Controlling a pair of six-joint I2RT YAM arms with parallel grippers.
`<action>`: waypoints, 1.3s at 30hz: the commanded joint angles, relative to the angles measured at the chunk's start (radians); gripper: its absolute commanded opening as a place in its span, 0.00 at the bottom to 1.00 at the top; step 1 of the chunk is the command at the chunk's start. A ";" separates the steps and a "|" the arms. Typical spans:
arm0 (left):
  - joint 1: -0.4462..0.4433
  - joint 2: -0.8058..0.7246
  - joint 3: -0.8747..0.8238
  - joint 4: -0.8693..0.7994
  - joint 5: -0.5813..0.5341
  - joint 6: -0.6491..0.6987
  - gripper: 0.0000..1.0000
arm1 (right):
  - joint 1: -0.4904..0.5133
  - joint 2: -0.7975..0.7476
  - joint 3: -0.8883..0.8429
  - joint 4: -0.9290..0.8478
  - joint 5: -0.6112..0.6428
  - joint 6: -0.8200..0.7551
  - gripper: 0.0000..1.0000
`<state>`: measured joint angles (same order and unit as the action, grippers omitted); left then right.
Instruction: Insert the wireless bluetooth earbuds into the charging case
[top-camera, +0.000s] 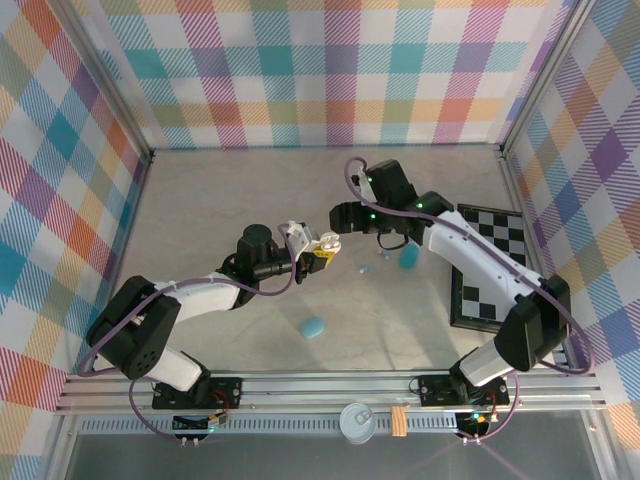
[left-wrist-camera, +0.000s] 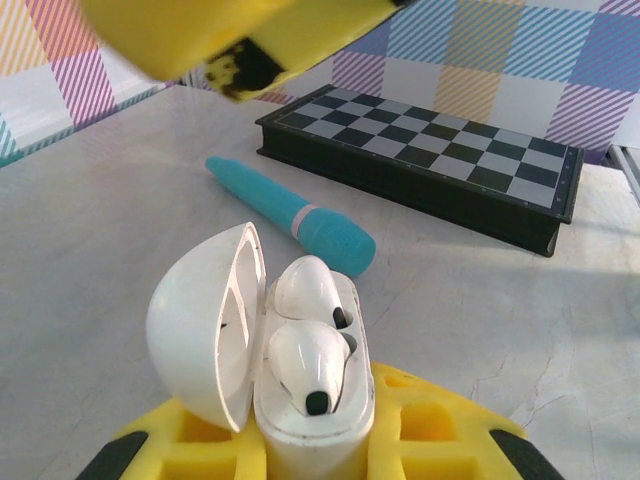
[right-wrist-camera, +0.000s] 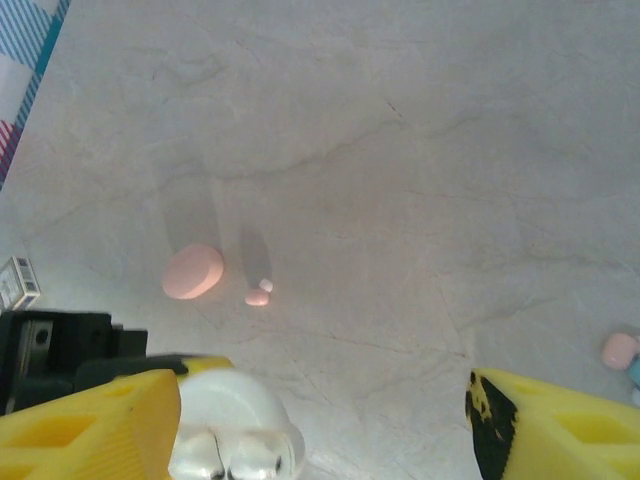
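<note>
Earbuds (left-wrist-camera: 310, 350) of glossy white plastic sit in the open white clamshell charging case (left-wrist-camera: 195, 330), which we see clamped in the left gripper (top-camera: 322, 250); the right gripper (right-wrist-camera: 325, 425) hovers close by, jaws wide apart.

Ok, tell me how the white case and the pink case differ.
The white case is clamped in the jaws of the left gripper; the pink case lies free on the table. The white case's lid stands open; the pink case looks shut. Two white earbuds sit inside the white case; two pink buds lie beside the pink case. Both are pebble-shaped.
</note>
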<state>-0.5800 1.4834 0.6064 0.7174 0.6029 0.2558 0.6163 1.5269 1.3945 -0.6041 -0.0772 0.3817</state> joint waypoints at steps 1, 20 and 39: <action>0.003 -0.042 -0.005 0.049 -0.001 0.044 0.00 | 0.003 0.070 0.063 -0.069 -0.039 0.020 0.78; 0.035 -0.045 0.008 0.040 -0.014 -0.007 0.00 | 0.003 -0.009 0.003 -0.062 -0.061 -0.085 0.79; 0.066 -0.203 0.058 -0.303 0.218 0.157 0.00 | 0.000 -0.231 -0.236 0.035 -0.427 -0.990 0.74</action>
<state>-0.5201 1.3052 0.6300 0.4854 0.7597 0.3580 0.6163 1.2724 1.1130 -0.4850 -0.3904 -0.3862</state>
